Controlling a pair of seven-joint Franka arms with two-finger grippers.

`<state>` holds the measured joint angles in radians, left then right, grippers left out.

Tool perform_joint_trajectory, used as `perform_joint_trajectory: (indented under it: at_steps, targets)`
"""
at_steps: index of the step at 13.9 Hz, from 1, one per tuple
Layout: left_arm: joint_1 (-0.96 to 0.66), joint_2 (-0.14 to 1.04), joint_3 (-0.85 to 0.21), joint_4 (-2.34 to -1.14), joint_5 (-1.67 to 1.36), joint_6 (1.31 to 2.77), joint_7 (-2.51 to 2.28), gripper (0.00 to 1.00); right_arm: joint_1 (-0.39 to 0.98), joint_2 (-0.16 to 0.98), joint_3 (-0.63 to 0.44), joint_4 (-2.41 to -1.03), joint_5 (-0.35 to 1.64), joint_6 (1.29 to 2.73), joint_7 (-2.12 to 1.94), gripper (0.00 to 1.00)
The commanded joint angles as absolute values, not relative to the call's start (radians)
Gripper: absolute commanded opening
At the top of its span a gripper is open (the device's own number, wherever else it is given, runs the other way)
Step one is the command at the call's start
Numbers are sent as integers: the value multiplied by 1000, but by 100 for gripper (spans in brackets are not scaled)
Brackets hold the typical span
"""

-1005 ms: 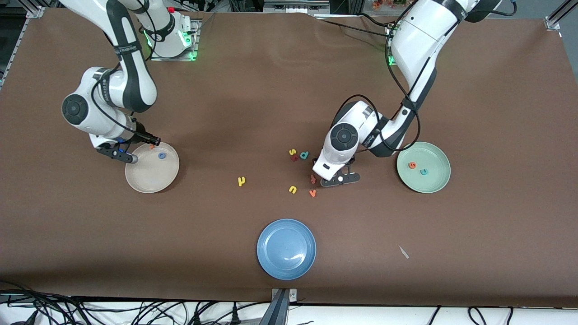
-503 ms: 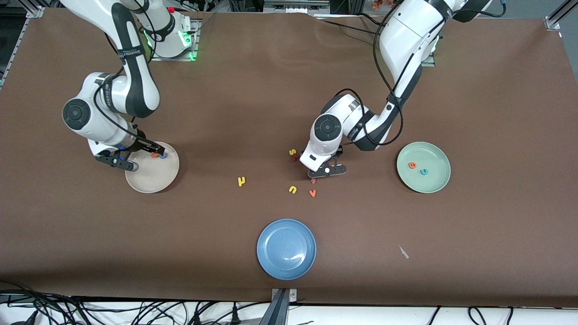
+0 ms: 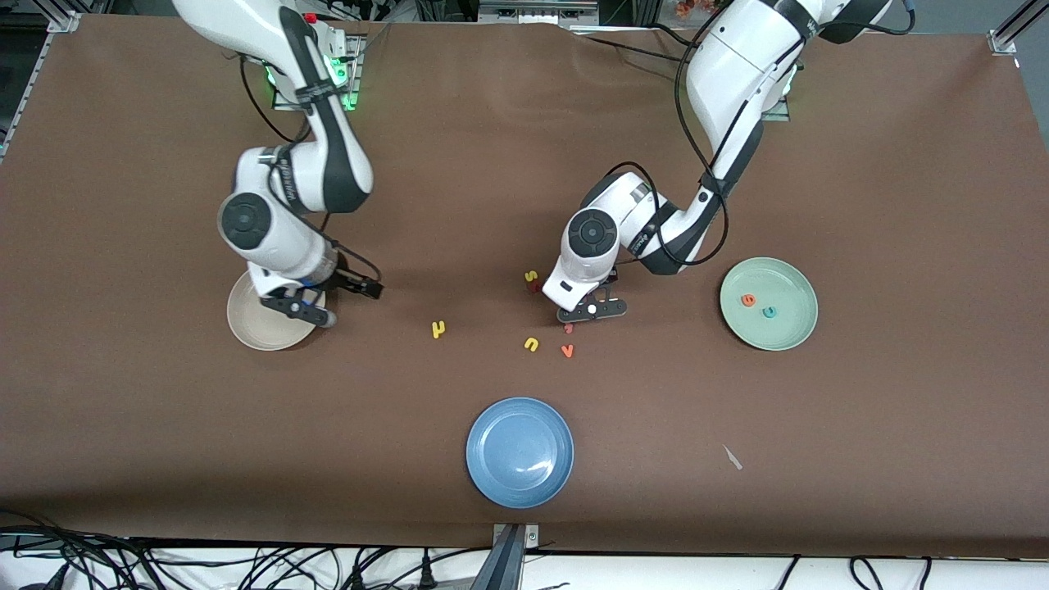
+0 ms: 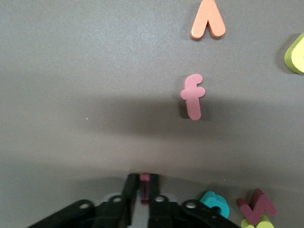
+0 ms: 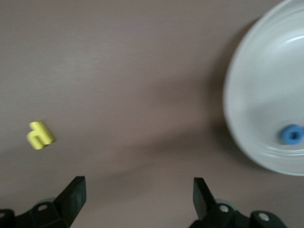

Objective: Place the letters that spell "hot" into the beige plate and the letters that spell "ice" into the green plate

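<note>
My left gripper (image 4: 145, 186) is shut on the dark maroon i (image 4: 145, 179), low over the table among the loose letters (image 3: 587, 315). The green plate (image 3: 788, 283) at the left arm's end holds the orange e (image 3: 747, 300) and the teal c (image 3: 769, 311). My right gripper (image 5: 137, 192) stands open with nothing in it, over the table by the rim of the beige plate (image 3: 258, 329). That plate (image 5: 256, 85) holds the blue o (image 5: 290, 134). The yellow h (image 3: 438, 329) lies on the table toward the middle (image 5: 40, 134). The orange t is hidden.
Near the left gripper lie a pink f (image 4: 193, 96), an orange v (image 4: 208, 21), a yellow u (image 3: 531, 344), a teal d-like letter (image 4: 213, 202), a maroon hooked letter (image 4: 256, 204) and a yellow s (image 3: 530, 276). A blue plate (image 3: 519, 452) sits nearest the front camera.
The right gripper opened over the beige plate and swung off it toward the table's middle. The left gripper moved in beside the letter cluster and shut on the maroon i.
</note>
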<state>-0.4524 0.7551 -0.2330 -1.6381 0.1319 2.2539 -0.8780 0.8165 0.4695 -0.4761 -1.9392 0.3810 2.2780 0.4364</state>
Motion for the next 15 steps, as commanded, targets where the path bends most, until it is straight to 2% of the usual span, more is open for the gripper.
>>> perform_joint_trajectory:
  at_steps: [1, 3, 7, 12, 15]
  targets:
    - [-446, 750, -227, -1629, 143, 2235, -874, 0, 808, 576, -421, -1803, 408, 2246, 454, 100]
    - [-419, 736, -226, -1615, 143, 2191, -830, 0, 808, 636, -385, -1732, 422, 2247, 492, 100]
    - [-290, 638, -226, -1614, 143, 1987, -561, 0, 808, 751, -354, -1619, 420, 2247, 518, 100]
    - [-160, 594, -218, -1634, 193, 1815, -329, 0, 801, 791, -353, -1579, 417, 2246, 492, 100]
    - [-115, 591, -218, -1690, 273, 1792, -321, 0, 798, 798, -351, -1574, 420, 2247, 492, 100]
